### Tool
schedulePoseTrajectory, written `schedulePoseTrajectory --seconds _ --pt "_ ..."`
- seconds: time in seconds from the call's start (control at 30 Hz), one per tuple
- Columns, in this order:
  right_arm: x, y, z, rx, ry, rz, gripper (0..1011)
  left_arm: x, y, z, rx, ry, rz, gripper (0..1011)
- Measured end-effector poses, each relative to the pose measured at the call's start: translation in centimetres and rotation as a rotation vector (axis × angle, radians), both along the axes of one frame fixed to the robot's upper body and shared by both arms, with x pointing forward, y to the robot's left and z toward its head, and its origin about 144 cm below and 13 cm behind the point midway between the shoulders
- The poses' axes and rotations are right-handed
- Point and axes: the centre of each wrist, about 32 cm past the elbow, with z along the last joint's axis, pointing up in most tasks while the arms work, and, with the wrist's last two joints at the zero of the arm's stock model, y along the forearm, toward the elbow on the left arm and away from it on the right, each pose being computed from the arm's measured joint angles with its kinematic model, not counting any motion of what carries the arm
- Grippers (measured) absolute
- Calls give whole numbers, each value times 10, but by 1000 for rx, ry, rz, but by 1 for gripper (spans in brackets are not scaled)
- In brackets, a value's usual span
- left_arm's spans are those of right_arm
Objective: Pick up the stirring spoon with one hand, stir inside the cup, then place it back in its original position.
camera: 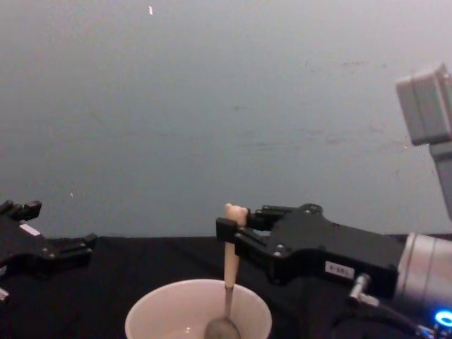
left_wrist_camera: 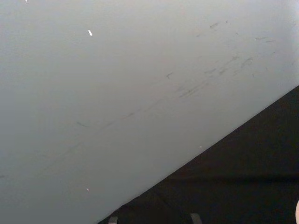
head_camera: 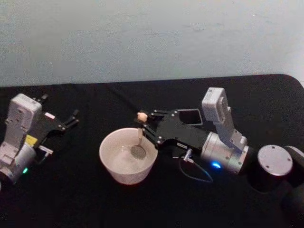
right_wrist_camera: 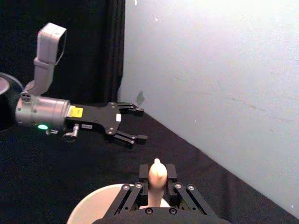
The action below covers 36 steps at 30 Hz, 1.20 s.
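As right claw [head_camera: 142, 124] pinches the stirring spoon [camera: 229, 258] upright, its bowl sits inside the cup [head_camera: 126, 176] | left claw [head_camera: 59, 110] spread, parked.

Overall light: dim, soft and even, with no distinct source.
Pale grey-green wall [camera: 212, 106]: evenly lit; part of it washes out to near white in the right wrist view.
Black cloth table [head_camera: 85, 199]: swallows the light; no cast shadows can be made out on it.
Wide pale pinkish-beige cup [head_camera: 128, 175]: brightest object, with soft shading inside.
Slim beige-handled stirring spoon [head_camera: 139, 140]: metal bowl dull grey, no glare.
Indicator lights: blue lamp [head_camera: 216, 165] glows on the right arm, green lamp [head_camera: 24, 170] on the left.
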Motion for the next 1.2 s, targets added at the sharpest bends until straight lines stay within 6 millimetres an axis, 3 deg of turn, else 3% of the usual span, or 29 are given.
schedulePoseTrajectory --seconds 0.27,0.6,0.97,1.2 --pt "-15 -4 -1 -2 11 33 213 0 0 0 0 0 0 1001" --pt "-27 8 -2 11 26 99 213 0 0 0 0 0 0 1001" --pt "-15 30 -2 16 18 99 213 0 0 0 0 0 0 1001" --pt "-4 32 -2 5 6 60 213 0 0 0 0 0 0 1001"
